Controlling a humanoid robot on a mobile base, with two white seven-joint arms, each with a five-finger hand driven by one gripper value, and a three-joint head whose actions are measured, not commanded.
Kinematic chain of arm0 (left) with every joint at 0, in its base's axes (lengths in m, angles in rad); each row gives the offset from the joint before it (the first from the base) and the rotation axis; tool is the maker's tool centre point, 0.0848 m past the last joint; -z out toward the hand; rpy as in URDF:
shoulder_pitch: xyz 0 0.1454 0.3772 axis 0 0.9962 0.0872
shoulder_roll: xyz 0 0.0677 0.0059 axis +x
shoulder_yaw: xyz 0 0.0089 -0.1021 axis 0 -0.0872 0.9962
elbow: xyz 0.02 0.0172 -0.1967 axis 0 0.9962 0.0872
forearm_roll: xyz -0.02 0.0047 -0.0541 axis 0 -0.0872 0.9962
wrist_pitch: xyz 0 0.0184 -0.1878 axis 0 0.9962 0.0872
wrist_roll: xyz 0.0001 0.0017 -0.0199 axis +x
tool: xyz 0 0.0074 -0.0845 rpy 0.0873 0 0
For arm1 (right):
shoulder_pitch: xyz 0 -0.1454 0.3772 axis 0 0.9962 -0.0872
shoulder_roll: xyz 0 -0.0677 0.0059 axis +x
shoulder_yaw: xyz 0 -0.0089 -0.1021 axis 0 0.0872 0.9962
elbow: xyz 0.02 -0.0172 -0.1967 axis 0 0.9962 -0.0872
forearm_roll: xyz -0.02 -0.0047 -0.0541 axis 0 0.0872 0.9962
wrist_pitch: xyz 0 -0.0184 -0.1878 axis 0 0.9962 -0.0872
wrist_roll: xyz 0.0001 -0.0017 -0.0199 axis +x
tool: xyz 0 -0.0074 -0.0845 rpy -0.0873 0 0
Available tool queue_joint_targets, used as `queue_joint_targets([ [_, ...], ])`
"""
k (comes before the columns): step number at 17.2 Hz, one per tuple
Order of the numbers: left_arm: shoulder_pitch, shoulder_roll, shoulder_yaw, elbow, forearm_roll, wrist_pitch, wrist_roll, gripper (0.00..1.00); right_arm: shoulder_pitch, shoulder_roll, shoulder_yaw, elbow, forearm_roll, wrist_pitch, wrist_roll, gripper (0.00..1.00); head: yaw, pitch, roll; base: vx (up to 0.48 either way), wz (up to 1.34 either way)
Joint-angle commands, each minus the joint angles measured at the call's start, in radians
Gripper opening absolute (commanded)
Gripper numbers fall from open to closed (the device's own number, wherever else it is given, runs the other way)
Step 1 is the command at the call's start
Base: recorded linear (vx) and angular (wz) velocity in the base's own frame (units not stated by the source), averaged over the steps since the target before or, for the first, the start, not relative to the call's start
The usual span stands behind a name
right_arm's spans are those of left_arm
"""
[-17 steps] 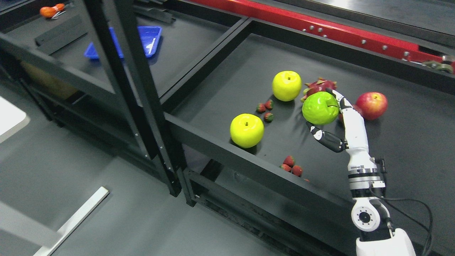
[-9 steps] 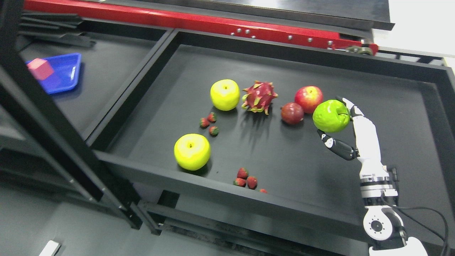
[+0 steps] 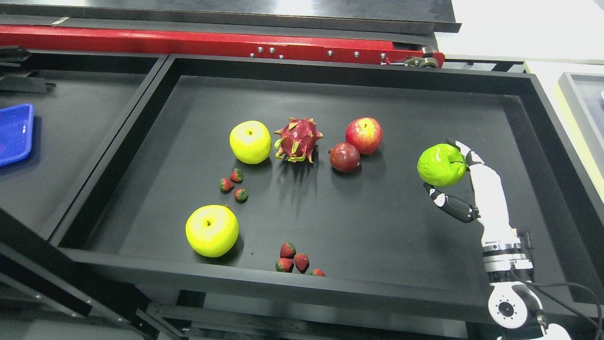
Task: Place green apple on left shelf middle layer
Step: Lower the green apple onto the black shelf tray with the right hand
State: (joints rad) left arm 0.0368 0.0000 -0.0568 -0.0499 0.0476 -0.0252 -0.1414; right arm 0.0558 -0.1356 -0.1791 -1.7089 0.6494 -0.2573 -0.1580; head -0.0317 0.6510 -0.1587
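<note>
One green apple [image 3: 441, 165] sits up in the right robot hand [image 3: 453, 182], held clear above the black tray [image 3: 330, 288] near its right side, fingers behind it and the thumb under its lower edge. It looks smooth and glossy, round and hard, likely a light replica, so I would expect it to slip or roll if the grip loosens; a hold across its widest part seems safest, and that is roughly where the fingers sit. The left arm is nowhere in view.

Below, the tray has a raised rim and a flat dark floor. Two yellow apples [image 3: 250, 141], a dragon fruit [image 3: 297, 140], a red apple [image 3: 363, 135], a darker round fruit [image 3: 345, 157] and scattered strawberries [image 3: 233, 183] lie well left of the hand. A blue tray [image 3: 14, 132] shows on the neighbouring shelf at far left.
</note>
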Motion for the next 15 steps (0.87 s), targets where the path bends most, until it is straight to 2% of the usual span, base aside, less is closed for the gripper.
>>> queue_joint_targets([
  [1, 0.0, 0.017, 0.0, -0.001, 0.0, 0.001, 0.0, 1.0, -0.002, -0.013, 0.042, 0.0, 0.0, -0.026, 0.018, 0.01, 0.0, 0.0, 0.0, 0.058, -0.18],
  [4, 0.0, 0.017, 0.0, 0.001, 0.0, 0.001, 0.0, 1.0, -0.002, -0.01, 0.107, 0.0, 0.0, -0.048, 0.08, 0.01, 0.0, 0.0, 0.0, 0.05, -0.17],
  [6, 0.0, 0.017, 0.0, -0.001, 0.0, 0.001, 0.0, 1.0, -0.022, -0.01, 0.221, 0.0, 0.0, -0.04, 0.132, 0.01, 0.0, 0.0, 0.0, 0.033, -0.12],
  [10, 0.0, 0.017, 0.0, 0.001, 0.0, 0.001, 0.0, 1.0, -0.134, -0.002, 0.357, 0.018, 0.025, 0.047, 0.27, 0.03, 0.0, 0.0, 0.0, 0.021, -0.06],
  [13, 0.0, 0.017, 0.0, -0.001, 0.0, 0.001, 0.0, 1.0, -0.227, 0.05, 0.412, 0.18, 0.143, 0.062, 0.328, 0.03, 0.0, 0.0, 0.0, 0.002, 0.0],
  [15, 0.0, 0.017, 0.0, -0.001, 0.0, 0.001, 0.0, 1.0, -0.286, 0.051, 0.415, 0.248, 0.165, 0.075, 0.362, 0.03, 0.0, 0.0, 0.0, -0.003, 0.01],
])
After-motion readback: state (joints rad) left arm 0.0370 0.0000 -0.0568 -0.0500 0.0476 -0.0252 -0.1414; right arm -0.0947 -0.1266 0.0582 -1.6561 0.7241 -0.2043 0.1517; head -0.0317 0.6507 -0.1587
